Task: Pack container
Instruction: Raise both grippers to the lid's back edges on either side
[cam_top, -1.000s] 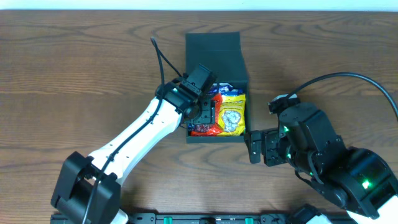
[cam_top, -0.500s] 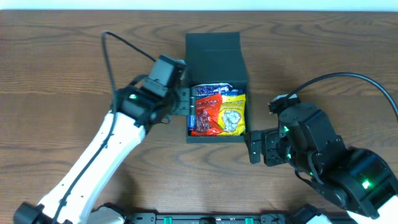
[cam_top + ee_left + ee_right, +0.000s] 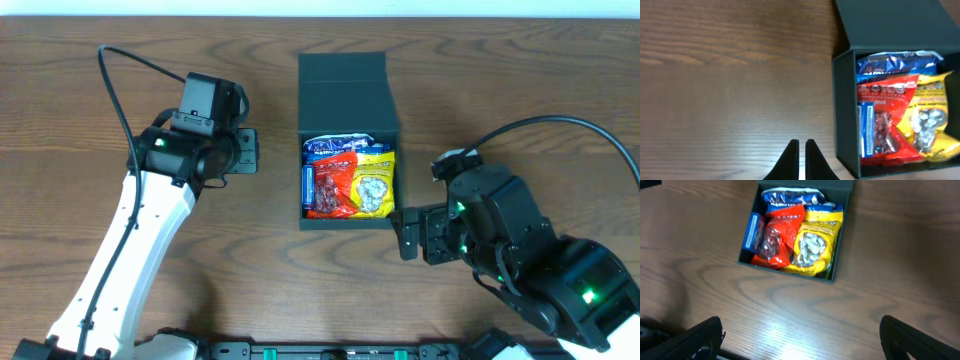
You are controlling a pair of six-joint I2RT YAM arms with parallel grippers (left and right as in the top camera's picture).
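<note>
Three snack packets and a small blue pack along the 9 o'clock wall fill the container (image 3: 348, 223), a dark teal-green box sitting near the middle of the wooden table (image 3: 90, 70) in the overhead view. Its flap lid (image 3: 343, 90) is open and reaches away toward 12 o'clock; whether it lies flat or leans cannot be told. Inside, a blue packet (image 3: 335, 147) lies across the 12 o'clock end by the hinge. A red packet (image 3: 330, 188) takes the 7 o'clock part and a yellow packet (image 3: 375, 183) the 5 o'clock part, the two touching along their long edges. The left gripper (image 3: 247, 152) hangs at 9 o'clock from the container, apart from it with bare wood between, and points toward 3 o'clock. In the left wrist view its two dark fingers (image 3: 791, 157) are drawn together with only a sliver between them, gripping nothing, and the container's side wall stands at 3 o'clock in that view. The right gripper (image 3: 800, 322) sits at about 4 o'clock from the container, just beside its near corner without touching it. The right wrist view shows its fingers (image 3: 700, 337) spread wide, one at each lower corner, with only table between them and the container at 12 o'clock. One black cable (image 3: 120, 90) loops out of the left arm toward 10 o'clock.
</note>
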